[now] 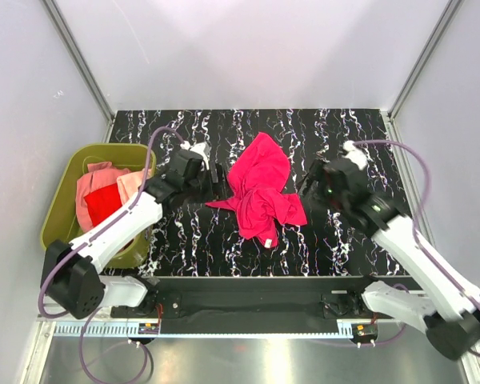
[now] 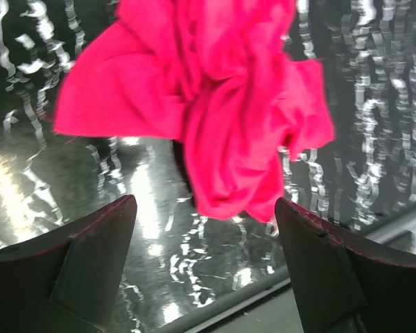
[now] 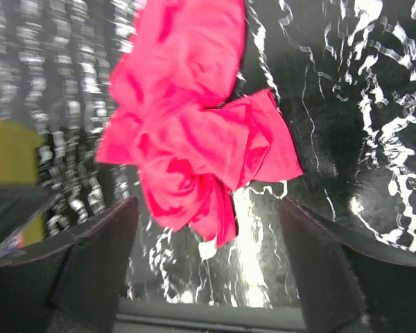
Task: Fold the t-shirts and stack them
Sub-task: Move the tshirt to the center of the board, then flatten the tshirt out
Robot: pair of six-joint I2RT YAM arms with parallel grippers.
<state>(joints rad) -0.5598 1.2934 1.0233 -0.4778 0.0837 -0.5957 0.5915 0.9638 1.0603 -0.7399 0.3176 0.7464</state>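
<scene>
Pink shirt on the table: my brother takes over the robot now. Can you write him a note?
Left gripper: open, empty, left of the magenta shirt.
Right gripper: open, empty, on its right.
That shirt lies crumpled on the table, unfolded.
Red shirt and salmon shirt: bunched in the olive tub.
Done: nothing folded or stacked.
Left: fold each, then stack.

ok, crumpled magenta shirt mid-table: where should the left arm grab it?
Probably the flat flap that pokes out of the magenta shirt toward the left gripper. Come in from that side with the jaws low. The flap lies thin and spread, while the middle is a bunched heap.
</scene>
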